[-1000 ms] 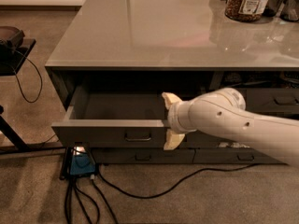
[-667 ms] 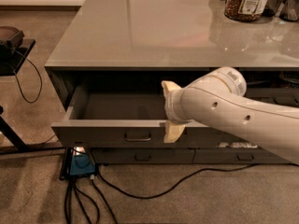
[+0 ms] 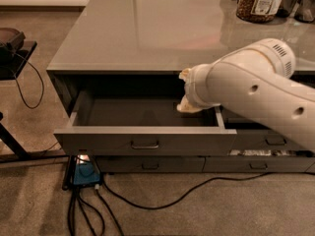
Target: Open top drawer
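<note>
Since a second ago we see the gripper lifted off the front panel, which it had straddled, and raised almost straight up; the drawer itself has not shifted.

At far left a black stand carries a dark object, and a thin cable loops down from it. On the carpet below the cabinet's left corner sits a blue device, with dark cords trailing away across the floor.

The top drawer is pulled well out from under the grey countertop. We can see its dim grey floor, and its small centred handle faces us. Beneath it runs a shallower drawer that is shut.

Further right, the gripper hangs just under the countertop's edge, above the drawer's right side. Its two cream fingertips stand apart, one high and one low, with nothing between them. The handle and front panel lie lower than the jaws, well apart from them, and the drawer's right wall lies to the right of the lower tip.

The white arm runs off to the right, covering part of the neighbouring drawers. A jar of brown contents stands on the countertop at upper right.
</note>
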Robot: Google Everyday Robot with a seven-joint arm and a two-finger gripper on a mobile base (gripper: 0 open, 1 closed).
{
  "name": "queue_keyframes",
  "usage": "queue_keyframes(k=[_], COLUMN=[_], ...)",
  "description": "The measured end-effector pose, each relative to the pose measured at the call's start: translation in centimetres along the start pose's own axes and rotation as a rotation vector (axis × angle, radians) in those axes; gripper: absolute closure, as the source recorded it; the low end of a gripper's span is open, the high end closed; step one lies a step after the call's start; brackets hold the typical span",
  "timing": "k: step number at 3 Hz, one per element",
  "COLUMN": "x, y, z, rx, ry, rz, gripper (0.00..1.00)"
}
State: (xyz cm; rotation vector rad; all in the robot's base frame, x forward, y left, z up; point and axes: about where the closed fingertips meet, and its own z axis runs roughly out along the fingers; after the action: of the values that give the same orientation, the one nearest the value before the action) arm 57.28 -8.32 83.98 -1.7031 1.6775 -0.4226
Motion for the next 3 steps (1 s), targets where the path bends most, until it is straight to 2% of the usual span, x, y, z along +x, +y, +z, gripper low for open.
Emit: queue_keyframes(k=[1, 2, 3], x=[0.2, 1.4, 3.0], y=[-3.1, -4.6, -4.2], z=[0.7, 3.6, 6.9], rx=[0.041, 0.012, -0.019], ry=[-0.087, -0.112, -0.091], rz=[0.011, 0.038, 0.062], gripper=[0.66, 0.89, 1.00])
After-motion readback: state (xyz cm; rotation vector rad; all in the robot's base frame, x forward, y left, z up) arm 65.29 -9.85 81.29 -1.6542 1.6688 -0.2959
